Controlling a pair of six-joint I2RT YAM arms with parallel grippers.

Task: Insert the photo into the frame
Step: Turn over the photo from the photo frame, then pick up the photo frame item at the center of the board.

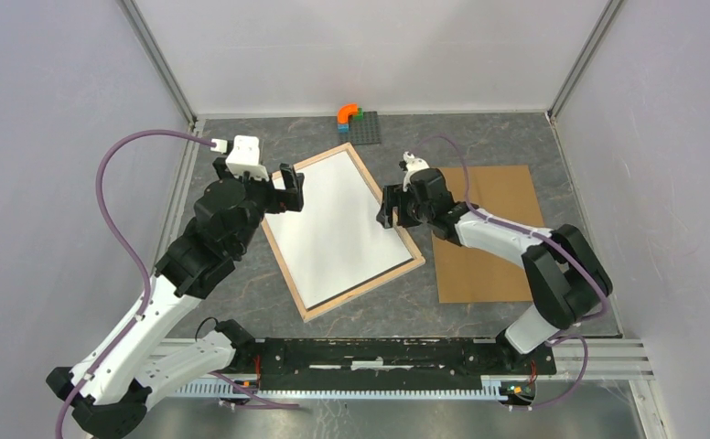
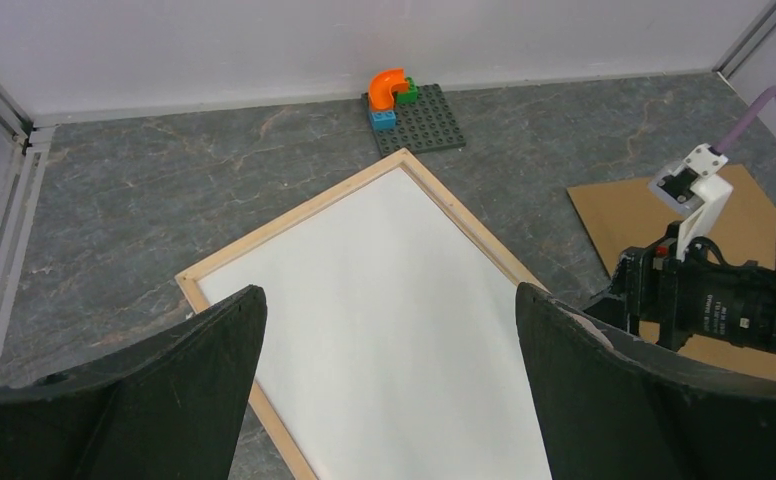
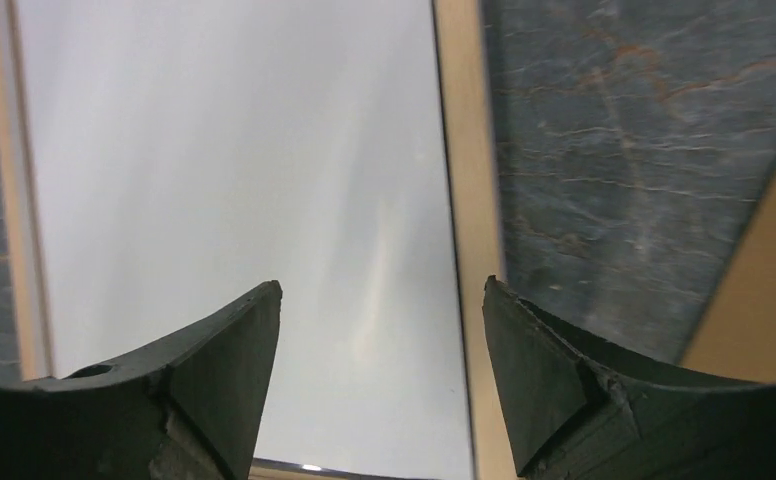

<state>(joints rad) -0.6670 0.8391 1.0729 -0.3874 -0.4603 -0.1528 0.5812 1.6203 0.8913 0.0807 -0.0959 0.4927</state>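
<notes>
The pale wood frame (image 1: pixel 285 272) lies flat and slanted on the table's middle. A plain white sheet (image 1: pixel 342 229) fills it edge to edge. No printed side of the photo shows, so I cannot tell if this sheet is the photo face down. My left gripper (image 1: pixel 289 190) is open and empty above the frame's far left corner. In the left wrist view the gripper (image 2: pixel 389 290) spans the sheet (image 2: pixel 384 200) and a rail (image 2: pixel 464 215). My right gripper (image 1: pixel 390 208) is open and empty at the right rail. In the right wrist view the gripper (image 3: pixel 381 284) hovers over the sheet (image 3: pixel 234 150) beside that rail (image 3: pixel 464 150).
A plain brown backing board (image 1: pixel 489 238) lies flat to the right of the frame, under the right arm, and shows in the left wrist view (image 2: pixel 624 215). A dark grey brick plate (image 1: pixel 362 126) with an orange arch (image 1: pixel 347 112) sits by the back wall.
</notes>
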